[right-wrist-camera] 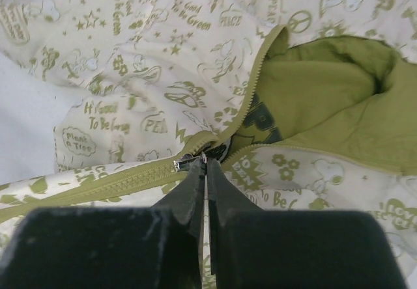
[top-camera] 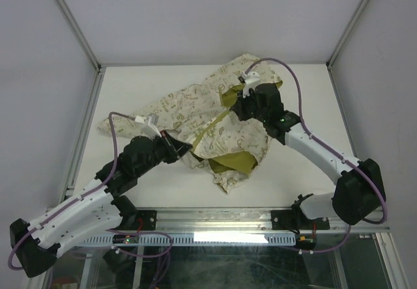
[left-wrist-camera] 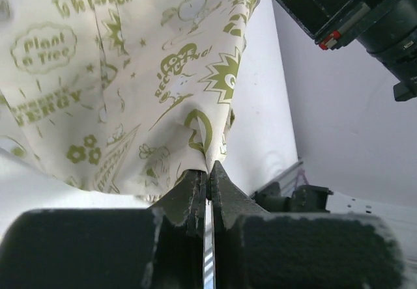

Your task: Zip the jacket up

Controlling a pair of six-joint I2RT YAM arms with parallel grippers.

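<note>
Since the jacket [top-camera: 215, 116] is thin, limp cloth, I treat it as light and floppy. It lies rumpled mid-worktop [top-camera: 130, 191], with the olive lining [right-wrist-camera: 313, 87] showing where the front gapes. I expect it to bunch or slide rather than resist a pull.

Status, left tool [left-wrist-camera: 208, 172]: closed tight on a fold of printed fabric at the jacket's near-left edge, creases fanning out from the tips.

Status, right tool [right-wrist-camera: 204, 168]: closed at the metal zip slider [right-wrist-camera: 186, 164], apparently pinching its pull; the tips partly hide the contact.

The zip teeth [right-wrist-camera: 98, 185] are joined on one side of the slider. Beyond it the two tracks part around the lining.

Judgement: the slider is the only rigid hold, small and probably slippery, so the grip must sit square on it. The cloth needs counter-tension along the zip, or the slider will drag fabric and jam. I cannot tell whether the left grip sits on that line.
</note>
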